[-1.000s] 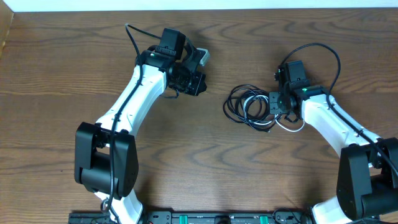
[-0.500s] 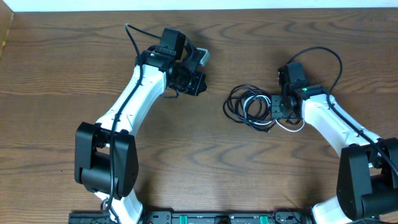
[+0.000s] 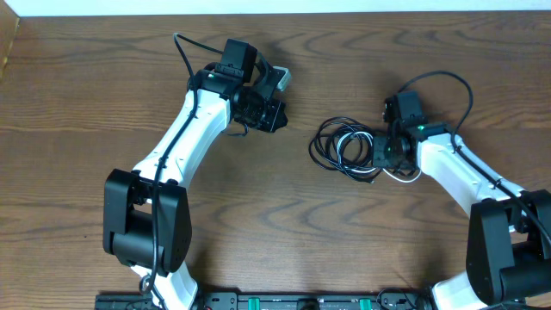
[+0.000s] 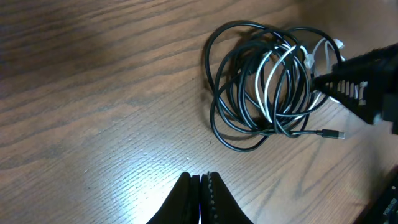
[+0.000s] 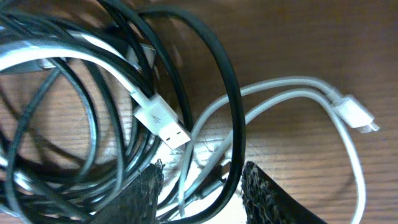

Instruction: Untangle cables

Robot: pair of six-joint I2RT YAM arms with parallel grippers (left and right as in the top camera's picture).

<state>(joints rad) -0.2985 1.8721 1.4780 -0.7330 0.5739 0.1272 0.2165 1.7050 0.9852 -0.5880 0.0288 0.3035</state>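
Observation:
The black cable point(image 3: 331, 142) lies coiled at the table's middle right, with the white cable point(image 3: 351, 146) tangled through it. My right gripper point(image 3: 380, 151) is open at the coil's right edge. In the right wrist view its jaws point(image 5: 202, 177) straddle a black strand point(image 5: 233, 93) and thin white strands point(image 5: 280, 84), with a white USB plug point(image 5: 165, 121) just ahead. My left gripper point(image 3: 274, 116) is shut and empty, well left of the coil. In the left wrist view its jaws point(image 4: 200, 180) are short of the black coil point(image 4: 224, 118) and the white cable point(image 4: 267, 81).
A small white plug point(image 5: 354, 115) lies on the wood to the right of the jaws. A black plug end point(image 4: 333, 134) sticks out of the coil's near side. Bare brown wooden table point(image 3: 258, 207) surrounds the pile.
My right gripper has shifted slightly down and closer onto the coil's right edge. The left arm has not moved.

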